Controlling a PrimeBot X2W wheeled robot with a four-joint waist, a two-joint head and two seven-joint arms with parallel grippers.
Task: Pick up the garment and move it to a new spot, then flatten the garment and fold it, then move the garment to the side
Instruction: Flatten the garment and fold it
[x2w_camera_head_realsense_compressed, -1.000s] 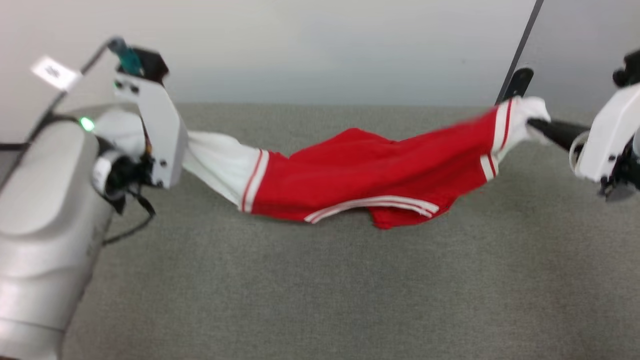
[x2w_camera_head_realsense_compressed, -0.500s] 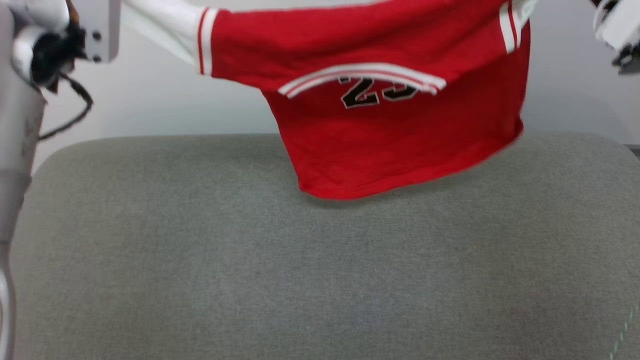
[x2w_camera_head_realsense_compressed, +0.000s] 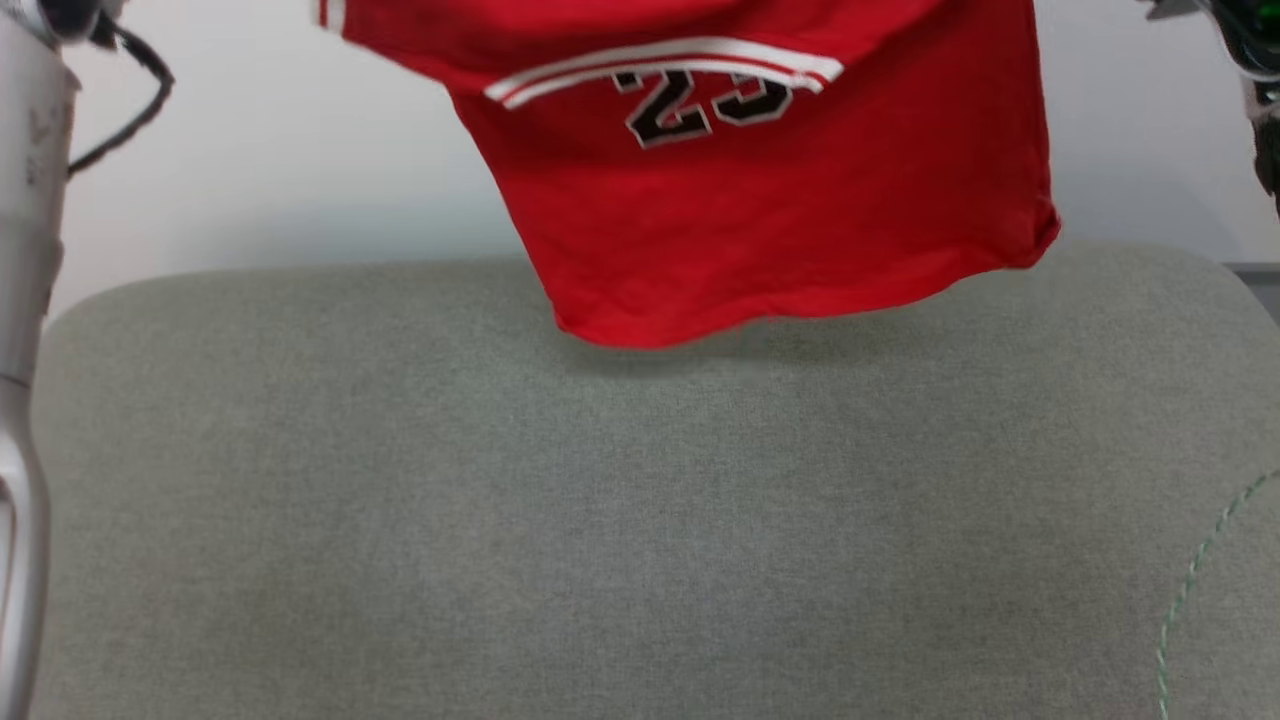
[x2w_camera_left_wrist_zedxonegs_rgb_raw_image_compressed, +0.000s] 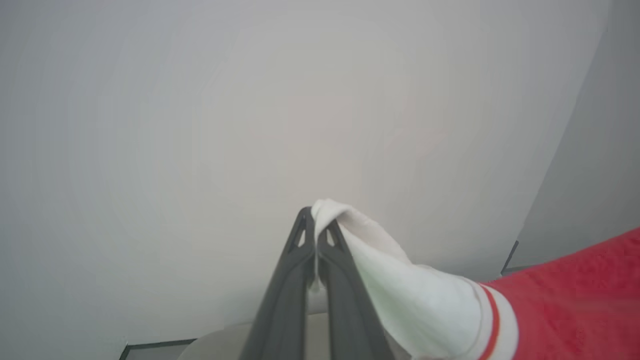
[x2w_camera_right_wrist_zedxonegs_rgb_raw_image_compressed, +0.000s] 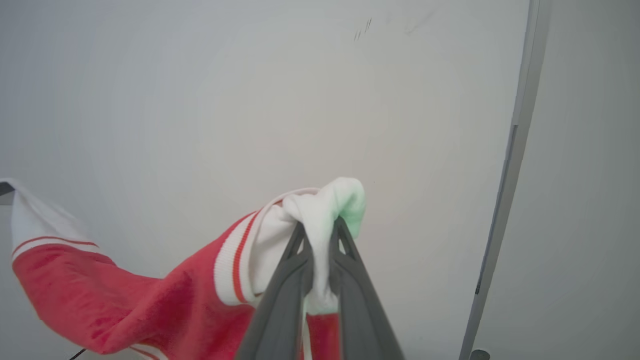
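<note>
The shirt (x2w_camera_head_realsense_compressed: 760, 200) hangs in the air, stretched out between the two arms above the far part of the grey surface (x2w_camera_head_realsense_compressed: 600, 520). Its red body droops down with the black numerals showing under a white striped band. The hem looks clear of the surface, with a shadow beneath it.

The left claw (x2w_camera_left_wrist_zedxonegs_rgb_raw_image_compressed: 316, 222) is pinched tight on the tip of one white sleeve (x2w_camera_left_wrist_zedxonegs_rgb_raw_image_compressed: 400, 285), and the cloth runs away from it to the red part. The right claw (x2w_camera_right_wrist_zedxonegs_rgb_raw_image_compressed: 320, 226) is closed to a narrow gap around a bunched wad of the other sleeve (x2w_camera_right_wrist_zedxonegs_rgb_raw_image_compressed: 330, 205). Behind both is a plain pale wall (x2w_camera_right_wrist_zedxonegs_rgb_raw_image_compressed: 200, 100).
</note>
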